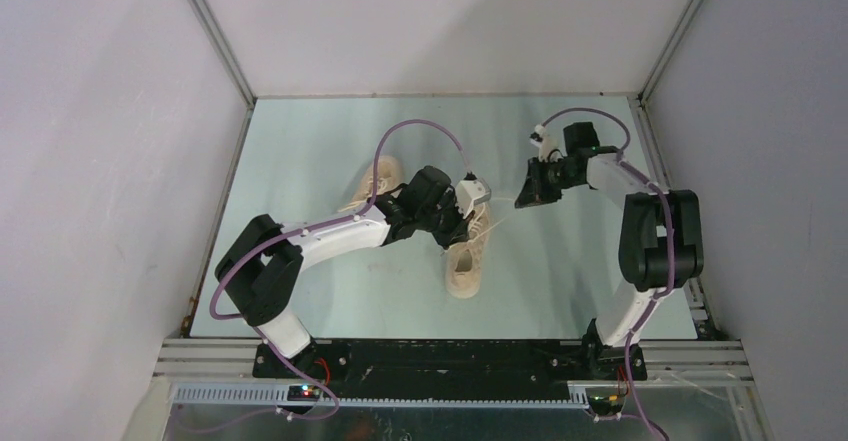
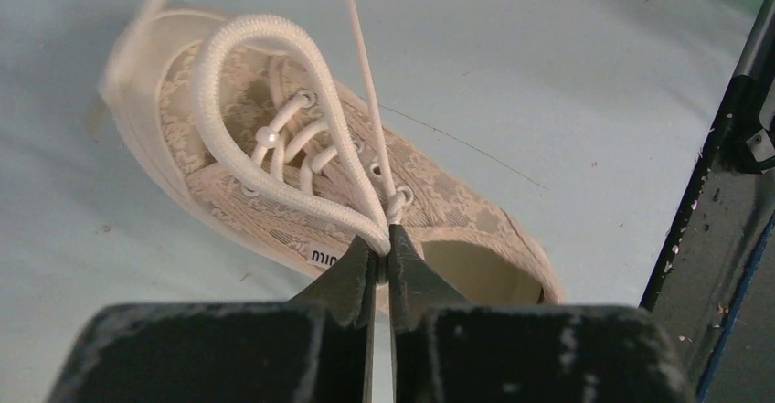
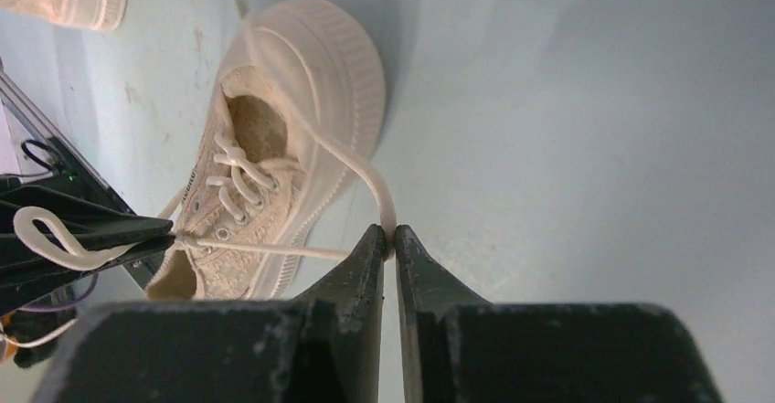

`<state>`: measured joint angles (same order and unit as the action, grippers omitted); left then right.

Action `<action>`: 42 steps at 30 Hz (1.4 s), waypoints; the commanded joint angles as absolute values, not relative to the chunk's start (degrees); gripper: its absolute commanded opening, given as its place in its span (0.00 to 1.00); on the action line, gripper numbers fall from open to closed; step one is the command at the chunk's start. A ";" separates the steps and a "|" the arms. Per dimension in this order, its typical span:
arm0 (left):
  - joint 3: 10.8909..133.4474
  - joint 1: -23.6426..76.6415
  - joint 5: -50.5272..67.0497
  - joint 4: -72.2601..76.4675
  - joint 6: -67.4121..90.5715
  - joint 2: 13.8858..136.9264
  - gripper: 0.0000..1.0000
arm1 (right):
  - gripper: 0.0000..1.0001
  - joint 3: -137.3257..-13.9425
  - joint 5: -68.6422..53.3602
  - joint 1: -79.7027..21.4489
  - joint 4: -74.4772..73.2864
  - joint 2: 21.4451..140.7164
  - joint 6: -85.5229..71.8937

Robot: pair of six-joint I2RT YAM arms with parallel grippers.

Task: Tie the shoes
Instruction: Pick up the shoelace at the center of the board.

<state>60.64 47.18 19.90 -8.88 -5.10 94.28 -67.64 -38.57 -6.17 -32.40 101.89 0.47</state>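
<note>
A robotics lab test cell. Pale-grey wall panels (image 1: 100,161) in silver aluminium corner posts (image 1: 215,36) box in a pale green tabletop (image 1: 330,141). A grey slotted cable duct (image 1: 420,393) crosses the bottom edge.

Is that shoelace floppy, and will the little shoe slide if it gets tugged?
Probably floppy: the lace bends into a soft loop where the left end effector pinches it. It seems to straighten only under pull, like the strand at the right end effector. The shoe looks small and fabric, so a hard tug may well drag it.
</note>
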 commanded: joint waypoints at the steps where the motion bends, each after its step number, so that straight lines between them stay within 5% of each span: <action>1: 60.29 46.76 19.91 -8.42 -6.97 92.68 0.06 | 0.12 -66.65 -39.89 -3.38 -30.76 98.47 -1.79; 7: 60.21 46.84 20.04 -8.53 -7.24 92.58 0.06 | 0.22 -64.41 -30.43 -3.19 -30.63 96.77 -2.97; 12: 60.58 47.21 19.88 -8.89 -7.52 92.98 0.06 | 0.45 -65.38 -26.44 -3.34 -30.46 96.40 -2.18; 27: 61.03 48.11 19.43 -10.29 -8.73 92.98 0.07 | 0.39 -78.38 -3.22 -9.00 -35.76 111.33 -24.44; 33: 61.32 48.30 19.50 -10.98 -9.17 93.11 0.07 | 0.44 -80.97 5.22 -12.83 -39.51 116.50 -31.39; 36: 61.53 48.33 19.59 -11.25 -9.29 93.11 0.07 | 0.34 -83.23 8.81 -13.97 -41.10 118.36 -31.99; 39: 61.64 48.33 20.04 -11.42 -9.73 93.42 0.08 | 0.02 -80.90 6.02 -12.77 -38.75 116.85 -28.43; 42: 62.20 48.26 20.95 -11.85 -11.11 93.94 0.09 | 0.00 -78.79 -7.28 -8.90 -35.68 113.47 -21.90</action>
